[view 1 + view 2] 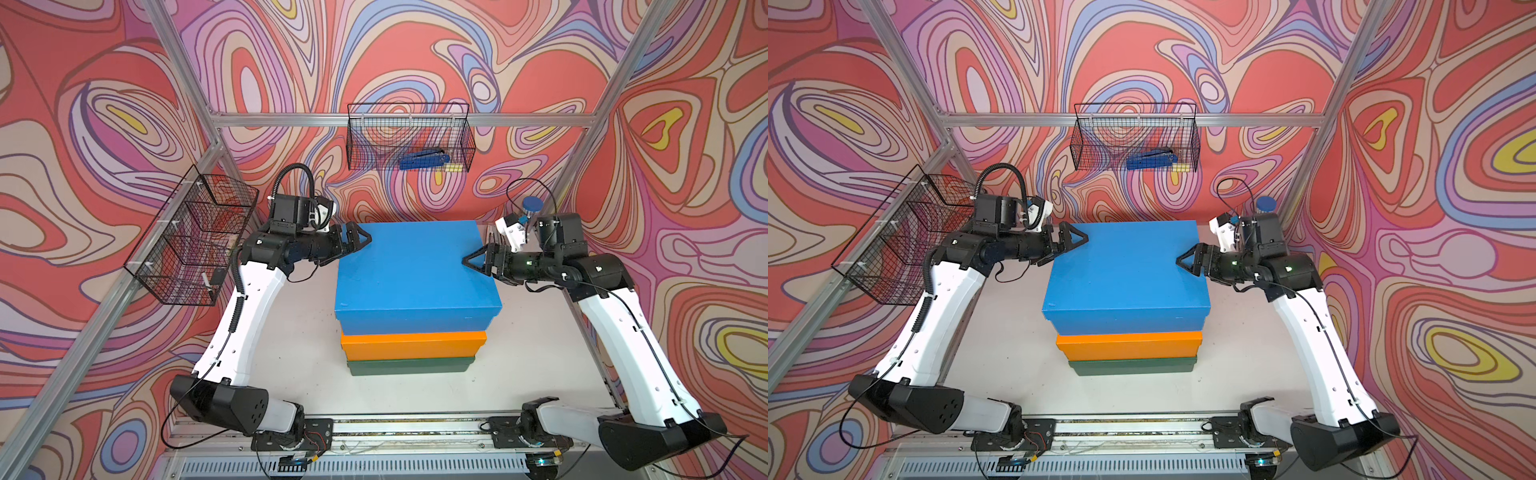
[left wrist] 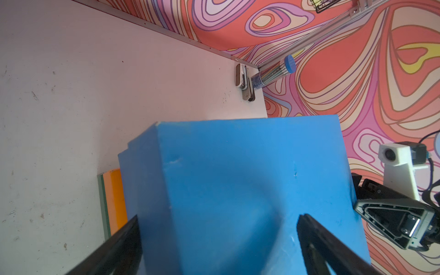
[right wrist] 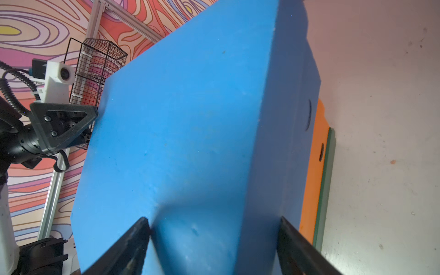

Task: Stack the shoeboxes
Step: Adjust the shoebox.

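Btwn L pincer [image 1: 367,240] & R pincer [image 1: 466,262], jaws apart at its side edges, blue shoebox [image 1: 415,274] tops orange shoebox [image 1: 411,345].

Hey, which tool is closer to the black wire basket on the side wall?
Left. The left tool sits at the blue shoebox edge nearest the side wire basket; the right tool sits at the opposite edge, with the box between.

A blue shoebox [image 1: 415,270], an orange shoebox [image 1: 413,345] and a dark green shoebox [image 1: 411,366] are seen, all plain. The walls [image 1: 104,124] are covered with swirling bands of coral, lilac, blue and yellow. The wire baskets [image 1: 374,141] are finished black.
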`<action>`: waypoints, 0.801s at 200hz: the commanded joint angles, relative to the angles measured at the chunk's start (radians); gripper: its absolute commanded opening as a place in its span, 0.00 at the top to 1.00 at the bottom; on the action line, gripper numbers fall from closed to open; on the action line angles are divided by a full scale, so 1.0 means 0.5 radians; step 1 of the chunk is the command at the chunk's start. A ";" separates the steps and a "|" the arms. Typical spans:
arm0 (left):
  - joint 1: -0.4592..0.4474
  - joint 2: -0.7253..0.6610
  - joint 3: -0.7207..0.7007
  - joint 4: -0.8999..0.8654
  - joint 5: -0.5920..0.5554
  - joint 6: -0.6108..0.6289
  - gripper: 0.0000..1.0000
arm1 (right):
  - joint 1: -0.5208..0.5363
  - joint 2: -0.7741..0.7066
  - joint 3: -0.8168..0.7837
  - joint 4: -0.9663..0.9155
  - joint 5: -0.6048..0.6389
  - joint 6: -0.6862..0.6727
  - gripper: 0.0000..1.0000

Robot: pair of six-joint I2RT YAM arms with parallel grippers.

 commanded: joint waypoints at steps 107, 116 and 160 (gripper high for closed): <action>-0.013 -0.106 -0.008 -0.120 -0.099 0.129 0.00 | 0.049 -0.080 -0.050 0.024 0.183 0.025 0.11; -0.010 -0.109 0.018 -0.152 -0.134 0.145 0.00 | 0.049 -0.058 -0.013 0.005 0.195 0.007 0.09; -0.007 -0.167 0.012 -0.211 -0.187 0.188 0.00 | 0.047 0.040 0.050 -0.013 0.194 -0.047 0.07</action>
